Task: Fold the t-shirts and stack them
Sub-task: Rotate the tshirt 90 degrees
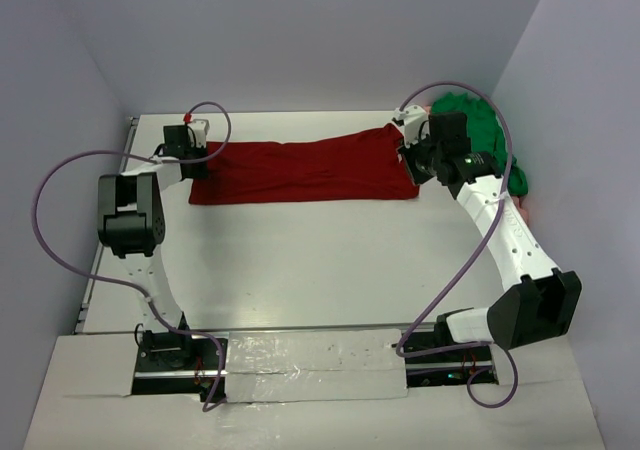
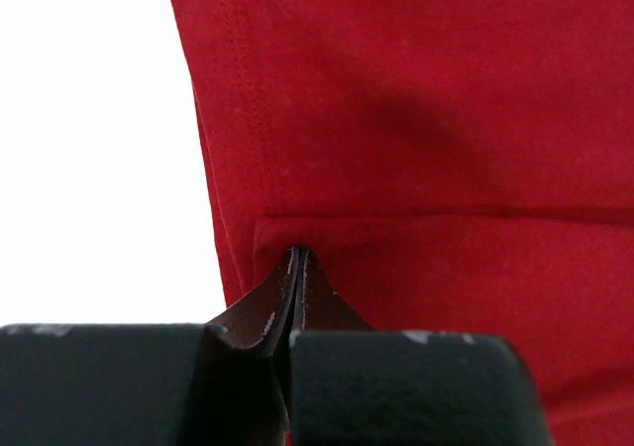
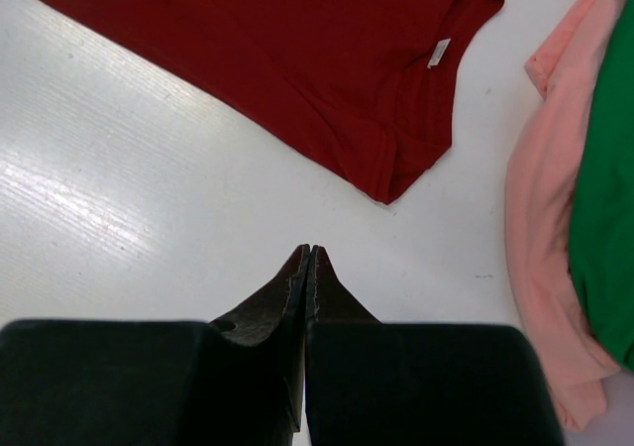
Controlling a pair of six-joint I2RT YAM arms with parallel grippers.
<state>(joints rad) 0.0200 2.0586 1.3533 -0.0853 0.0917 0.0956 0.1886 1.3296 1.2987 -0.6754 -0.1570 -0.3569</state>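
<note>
The left gripper [image 2: 298,256] is seen with its two fingers pressed flat together, so that no gap is left between them. The tips are laid against a folded edge of the dark red t-shirt [image 2: 416,119], and it cannot be told whether a thin piece of cloth is caught there. Just ahead of the tips a fold line is drawn across the cloth, and beyond it the red cloth is spread smoothly, with a double-stitched hem along its left border. To the left of this hem the white table [image 2: 89,119] is seen. The right gripper [image 3: 309,253] is closed as well, and nothing is held in it; it is placed over the table surface, apart from the cloth. Ahead of its tips and a little to the right a corner of the dark red t-shirt is found, near but not touched. Further ahead a small pale neck label [image 3: 438,53] is seen on the red cloth. To the right of the fingers the salmon pink t-shirt [image 3: 545,218] is laid, and the bright green t-shirt [image 3: 604,198] is touching it on its far side. In the top view the red t-shirt is stretched out as a long band between the two grippers.
</note>
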